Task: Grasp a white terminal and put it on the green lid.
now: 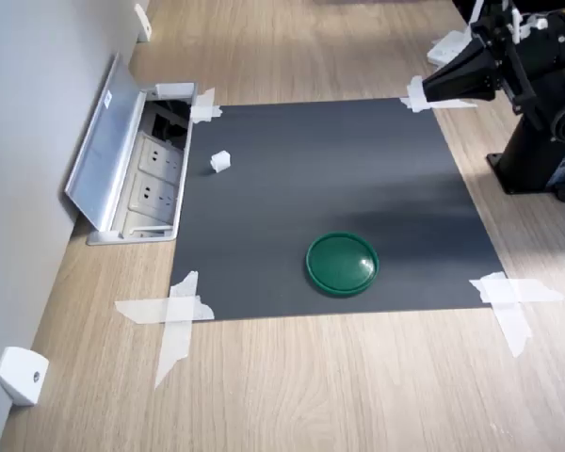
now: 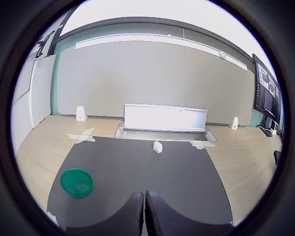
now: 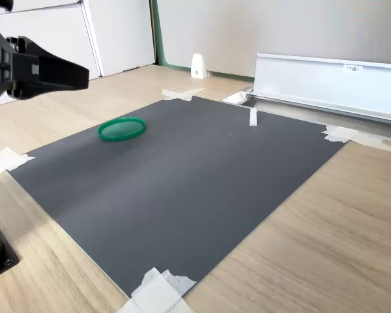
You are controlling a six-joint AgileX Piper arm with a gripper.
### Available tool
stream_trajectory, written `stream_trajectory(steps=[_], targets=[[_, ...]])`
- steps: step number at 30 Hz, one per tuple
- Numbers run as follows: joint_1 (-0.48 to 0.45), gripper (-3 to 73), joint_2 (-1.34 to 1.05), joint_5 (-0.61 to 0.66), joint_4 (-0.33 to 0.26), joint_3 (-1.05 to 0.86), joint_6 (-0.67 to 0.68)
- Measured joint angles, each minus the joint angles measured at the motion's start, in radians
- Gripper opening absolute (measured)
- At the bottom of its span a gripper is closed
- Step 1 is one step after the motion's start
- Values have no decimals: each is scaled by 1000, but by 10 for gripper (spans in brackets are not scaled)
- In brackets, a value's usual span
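While hovering over the mat (image 1: 339,188) edge, claw (image 1: 431,87) pinched closed, empty. White terminal (image 1: 219,162) well apart, straight ahead of claw near far mat edge. Green lid (image 1: 342,263) well apart too, off to one side.

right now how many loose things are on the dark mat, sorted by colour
white: 1, the white terminal
green: 1, the green lid
total: 2, both resting on the dark mat
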State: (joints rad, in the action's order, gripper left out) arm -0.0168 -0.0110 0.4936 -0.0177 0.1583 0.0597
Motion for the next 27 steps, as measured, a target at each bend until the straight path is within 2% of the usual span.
stream_trajectory(steps=[27], targets=[[0, -9, 0, -7, 1, 0, 0]])
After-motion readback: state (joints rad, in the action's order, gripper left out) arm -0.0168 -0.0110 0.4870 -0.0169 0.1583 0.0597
